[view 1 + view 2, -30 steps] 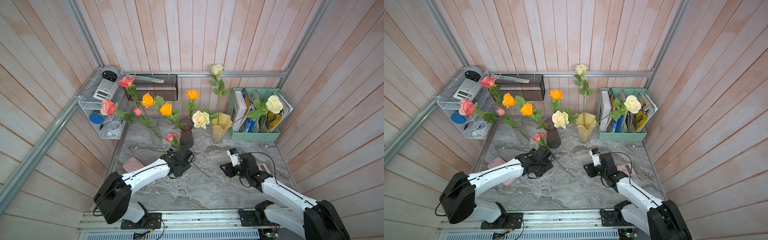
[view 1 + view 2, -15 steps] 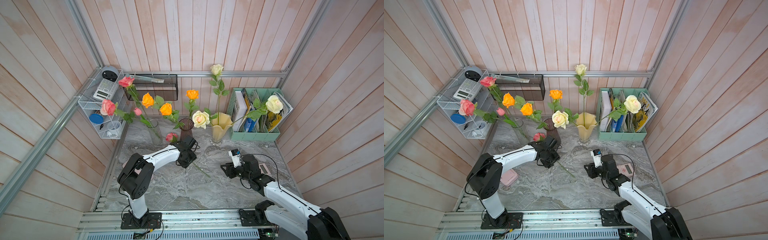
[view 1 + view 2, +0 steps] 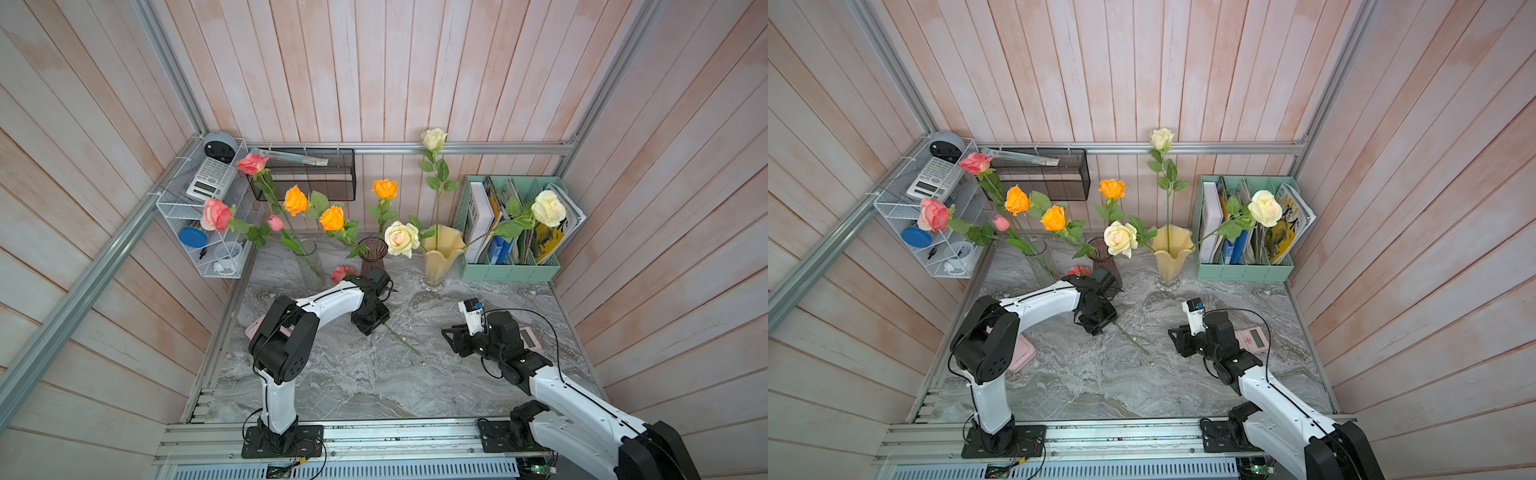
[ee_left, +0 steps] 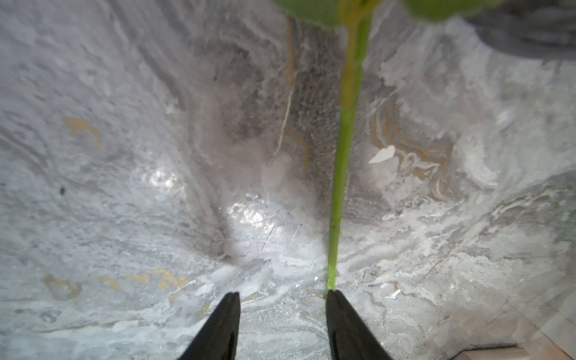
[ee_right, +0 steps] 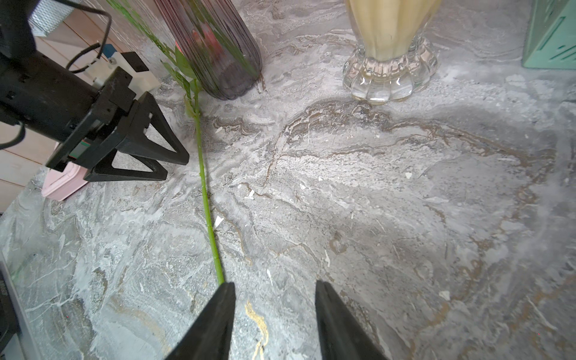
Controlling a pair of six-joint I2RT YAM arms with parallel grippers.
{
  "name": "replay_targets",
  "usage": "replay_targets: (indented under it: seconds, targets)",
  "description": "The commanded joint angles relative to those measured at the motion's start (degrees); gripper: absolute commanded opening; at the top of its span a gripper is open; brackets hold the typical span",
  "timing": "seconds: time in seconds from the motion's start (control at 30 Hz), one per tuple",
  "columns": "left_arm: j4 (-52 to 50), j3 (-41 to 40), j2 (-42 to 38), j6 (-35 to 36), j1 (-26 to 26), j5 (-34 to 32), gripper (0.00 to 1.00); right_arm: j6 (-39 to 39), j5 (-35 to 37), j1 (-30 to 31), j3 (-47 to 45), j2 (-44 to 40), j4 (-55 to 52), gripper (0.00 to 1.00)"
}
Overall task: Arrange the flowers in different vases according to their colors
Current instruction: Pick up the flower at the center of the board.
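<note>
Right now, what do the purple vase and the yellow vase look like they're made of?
Purple vase: probably tinted ribbed glass; its wall is see-through and shiny. Yellow vase: milky glossy body on a clear scalloped foot with sharp glints, likely glass, possibly plastic.

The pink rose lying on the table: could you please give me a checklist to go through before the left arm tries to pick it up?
1. Jaws of the left gripper apart: ok.
2. The stem of the pink rose between those jaws: not ok. It lies by one fingertip, outside the gap.
3. The pink rose clear of the purple vase: cannot tell. Its head lies right by the base.
4. The clear glass vase upright: ok.
5. The right gripper open and empty: ok.
</note>
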Motion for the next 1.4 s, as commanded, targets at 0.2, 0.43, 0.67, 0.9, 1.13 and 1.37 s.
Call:
replay_targets:
  seconds: [0.2,0.43,0.67,0.9,1.13,1.37]
  targets:
    - [-2.4,4.2,3.5,2.4,1.3,-0.1,0.49,-0.9,0.7,-0.1,-1.0,-1.4,1.1,0.48]
    - [-5.1,6.9,5.9,3.6,2.7,-0.9,0.47,-1.5,0.9,-0.2,-1.1,-0.9,1.6,0.48]
    - [-7.2,9.7,9.1,4.8,3.3,-1.1,0.46,-1.6,0.7,-0.1,-1.2,-1.5,1.8,0.48]
    - [-4.6,10.5,9.4,4.0,3.4,-1.4,0.46,-1.6,0.5,-0.2,-1.3,-1.7,2.1,0.48]
    - [1.1,8.9,7.1,1.4,2.7,0.8,0.46,-1.7,0.3,-0.2,-1.3,-1.1,2.3,0.48]
    - [4.1,6.9,5.5,0.3,2.2,2.8,0.46,-1.7,-0.3,-0.2,-1.2,-0.1,2.5,0.48]
